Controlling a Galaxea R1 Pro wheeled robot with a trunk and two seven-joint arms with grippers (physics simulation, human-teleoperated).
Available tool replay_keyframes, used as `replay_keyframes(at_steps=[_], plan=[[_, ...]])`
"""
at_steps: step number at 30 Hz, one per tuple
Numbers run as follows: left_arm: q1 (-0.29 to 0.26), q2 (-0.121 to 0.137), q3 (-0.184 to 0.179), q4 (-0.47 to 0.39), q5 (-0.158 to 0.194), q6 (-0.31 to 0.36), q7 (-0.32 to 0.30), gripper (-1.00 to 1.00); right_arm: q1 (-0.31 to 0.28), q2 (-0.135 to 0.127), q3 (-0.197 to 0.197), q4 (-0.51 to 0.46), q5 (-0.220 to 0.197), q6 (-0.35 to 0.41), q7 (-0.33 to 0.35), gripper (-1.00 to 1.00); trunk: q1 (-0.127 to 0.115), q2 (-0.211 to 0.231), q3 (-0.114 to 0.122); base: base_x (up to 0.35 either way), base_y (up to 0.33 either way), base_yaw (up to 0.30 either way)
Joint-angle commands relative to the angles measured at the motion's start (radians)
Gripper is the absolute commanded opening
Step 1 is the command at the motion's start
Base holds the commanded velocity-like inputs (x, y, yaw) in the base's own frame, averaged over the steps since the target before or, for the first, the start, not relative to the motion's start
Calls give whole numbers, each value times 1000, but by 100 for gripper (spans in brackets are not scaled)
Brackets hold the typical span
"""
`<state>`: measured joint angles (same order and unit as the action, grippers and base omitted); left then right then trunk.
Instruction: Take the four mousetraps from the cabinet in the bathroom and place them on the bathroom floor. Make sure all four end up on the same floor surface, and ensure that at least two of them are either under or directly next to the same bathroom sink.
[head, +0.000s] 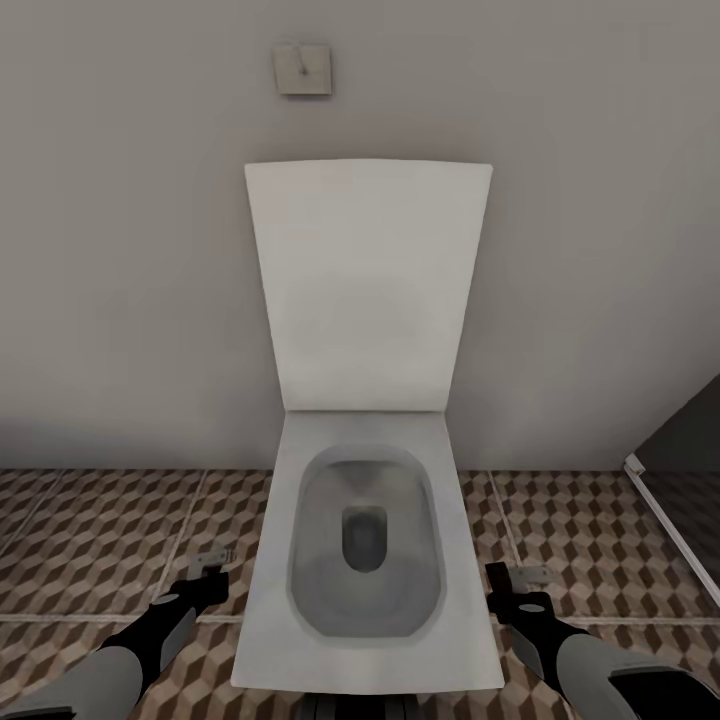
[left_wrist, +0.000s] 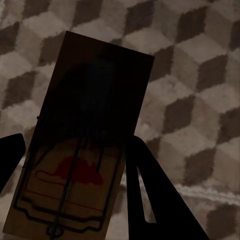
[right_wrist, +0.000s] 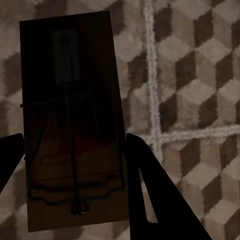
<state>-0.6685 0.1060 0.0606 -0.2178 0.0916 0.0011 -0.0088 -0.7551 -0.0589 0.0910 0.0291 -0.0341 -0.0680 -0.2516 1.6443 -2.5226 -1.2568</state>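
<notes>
In the head view I hold both arms low, one on each side of a toilet, over the cube-patterned bathroom floor (head: 90, 540). My left gripper (head: 208, 580) is shut on a mousetrap (head: 210, 560). The left wrist view shows that mousetrap (left_wrist: 90, 125) as a dark wooden board with wire parts and a red mark, clamped between my dark fingers (left_wrist: 150, 200). My right gripper (head: 506, 588) is shut on another mousetrap (head: 533, 575). The right wrist view shows this mousetrap (right_wrist: 70, 115) pinched by its long edges above the tiles. The cabinet is out of view.
A white toilet (head: 270, 600) with its lid (head: 365, 290) raised against the grey wall stands straight ahead between my arms. A small square wall fitting (head: 303, 70) hangs above it. A dark panel with a white edge (head: 680, 530) runs along the right.
</notes>
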Motion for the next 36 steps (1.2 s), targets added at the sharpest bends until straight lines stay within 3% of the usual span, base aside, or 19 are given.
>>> replay_keyframes(at_steps=[1, 11, 36], plan=[[0, 0, 2, 0, 9, -2, -2, -100, -1, 0, 8, 3, -7, -7, 0, -100, 0, 0, -1, 0, 0, 0], [0, -8, 1, 66, 10, -110, -2, -100, 13, 0, 7, 3, -8, -15, 0, -100, 0, 0, -1, 0, 0, 0], [0, -15, 1, 110, 10, -111, -3, -100, 70, -2, 7, 3, -30, -10, 0, -100, 0, 0, -1, 0, 0, 0]])
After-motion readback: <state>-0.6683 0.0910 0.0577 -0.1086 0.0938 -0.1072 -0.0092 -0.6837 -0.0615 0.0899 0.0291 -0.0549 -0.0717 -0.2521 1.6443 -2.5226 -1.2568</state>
